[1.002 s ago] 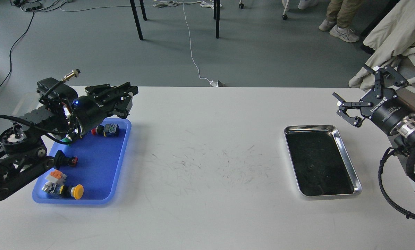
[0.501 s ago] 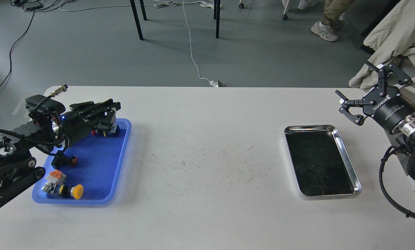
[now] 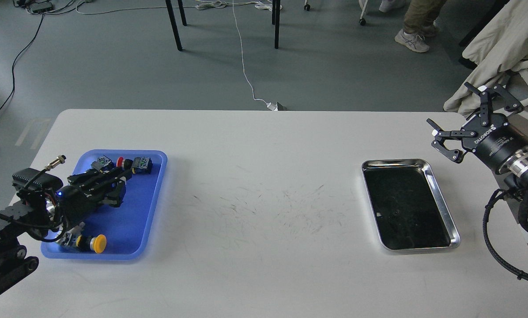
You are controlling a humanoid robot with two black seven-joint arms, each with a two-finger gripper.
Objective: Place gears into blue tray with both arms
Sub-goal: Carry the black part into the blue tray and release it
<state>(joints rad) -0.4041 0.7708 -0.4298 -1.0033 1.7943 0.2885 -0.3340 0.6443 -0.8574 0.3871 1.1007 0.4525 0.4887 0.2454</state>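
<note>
While the left arm lies low over the blue tray (image 3: 151, 194), its left gripper (image 3: 116, 185) points toward the tray's far end, the jaws pressed together. Inside the blue tray, a yellow-capped push-button (image 3: 97, 243) sits at the near end and a red-capped push-button (image 3: 133, 164) at the far end. Well to the right of the blue tray, across the white bench (image 3: 264, 176), lies the steel tray (image 3: 440, 198) with its dark inside; a tiny pale speck there may be a gear, but it is too small to make out. Beyond the steel tray's far right corner hangs the right gripper (image 3: 456, 119), jaws spread wide and pinching nothing.
</note>
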